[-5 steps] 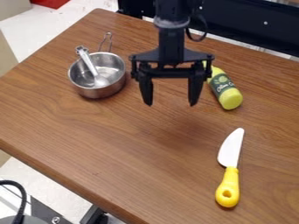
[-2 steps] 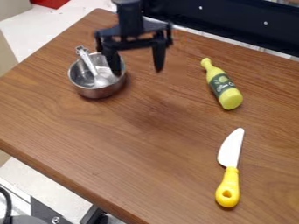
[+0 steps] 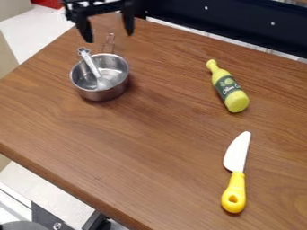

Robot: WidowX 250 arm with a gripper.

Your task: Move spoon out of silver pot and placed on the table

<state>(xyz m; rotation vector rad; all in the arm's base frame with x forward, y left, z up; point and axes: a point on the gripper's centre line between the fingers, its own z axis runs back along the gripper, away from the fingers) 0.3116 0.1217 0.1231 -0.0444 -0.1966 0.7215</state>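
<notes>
Up at the top left of the camera view, my black gripper [image 3: 109,37] hangs open, above and behind the pot, with nothing between its fingers. The silver pot [image 3: 103,95] stands on the brown wooden table [image 3: 150,148], its wire handle pointing to the back. A silver spoon [image 3: 91,66] leans inside it, the bowl end down in the pot and the handle end sticking out over the back-left rim. Gripper and spoon are apart.
A yellow-green bottle [image 3: 230,92] lies right of the pot. Nearer the front right is a toy knife [image 3: 235,182] with a white blade and yellow handle. A dark rail [image 3: 234,22] runs behind the table's back edge.
The gripper has moved left and toward the back, from beside the bottle, past the pot's right side, to behind the pot. It has stayed open. Pot and spoon have not moved.
</notes>
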